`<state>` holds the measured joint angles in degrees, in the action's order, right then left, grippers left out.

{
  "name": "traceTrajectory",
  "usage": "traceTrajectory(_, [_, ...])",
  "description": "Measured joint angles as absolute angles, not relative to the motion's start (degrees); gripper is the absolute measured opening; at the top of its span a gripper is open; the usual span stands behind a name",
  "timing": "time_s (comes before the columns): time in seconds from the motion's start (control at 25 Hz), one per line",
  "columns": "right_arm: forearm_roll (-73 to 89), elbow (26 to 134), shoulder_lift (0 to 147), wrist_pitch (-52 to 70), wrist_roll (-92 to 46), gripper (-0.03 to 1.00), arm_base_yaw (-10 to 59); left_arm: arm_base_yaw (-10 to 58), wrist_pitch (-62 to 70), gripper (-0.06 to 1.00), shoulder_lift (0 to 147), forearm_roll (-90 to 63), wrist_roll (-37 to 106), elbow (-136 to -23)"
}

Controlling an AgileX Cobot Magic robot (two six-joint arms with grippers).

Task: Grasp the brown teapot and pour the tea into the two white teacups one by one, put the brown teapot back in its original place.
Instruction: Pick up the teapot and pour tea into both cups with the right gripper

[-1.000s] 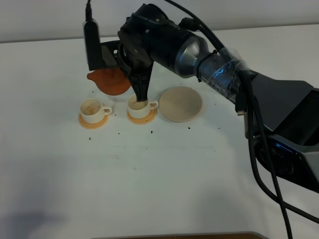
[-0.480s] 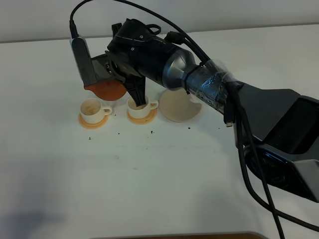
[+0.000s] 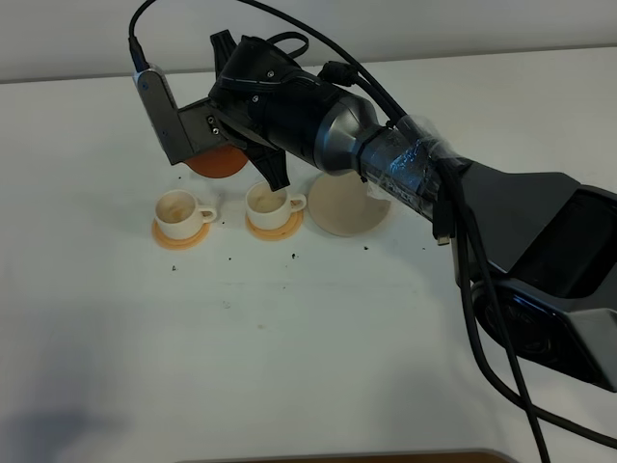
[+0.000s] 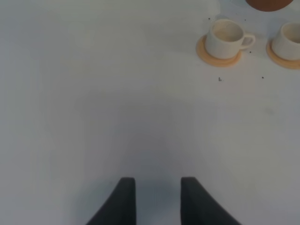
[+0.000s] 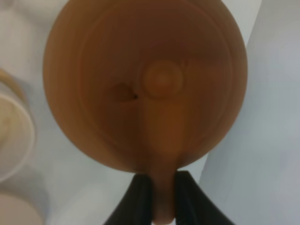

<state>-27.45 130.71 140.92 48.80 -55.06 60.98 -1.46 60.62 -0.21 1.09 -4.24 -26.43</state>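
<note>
My right gripper (image 5: 162, 200) is shut on the loop handle of the brown teapot (image 5: 145, 84), whose knobbed lid faces the wrist camera. In the high view the teapot (image 3: 214, 163) hangs above the table just behind and between the two white teacups (image 3: 177, 211) (image 3: 267, 204), mostly hidden by the arm. Each cup stands on an orange-tan coaster. The pale beige saucer (image 3: 352, 214) lies bare to the right of the cups, partly behind the arm. My left gripper (image 4: 158, 197) is open and empty over bare table, far from the cups (image 4: 225, 37) (image 4: 288, 41).
The right arm (image 3: 405, 164) reaches across from the right over the saucer. Small dark specks (image 3: 231, 258) lie on the white table (image 3: 289, 357) around the cups.
The right arm swung left and its wrist rolled. The teapot stayed held behind the cups, dipping slightly, then rising a little. The cups and saucer have not moved.
</note>
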Motion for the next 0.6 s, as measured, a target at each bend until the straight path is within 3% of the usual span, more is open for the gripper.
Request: traceTrajectory(0.6, [-32.73,130.71,141.97,48.8,-56.9,0.14,63.01,-1.46,60.62,0.28,-0.21,1.09,-4.24,-26.43])
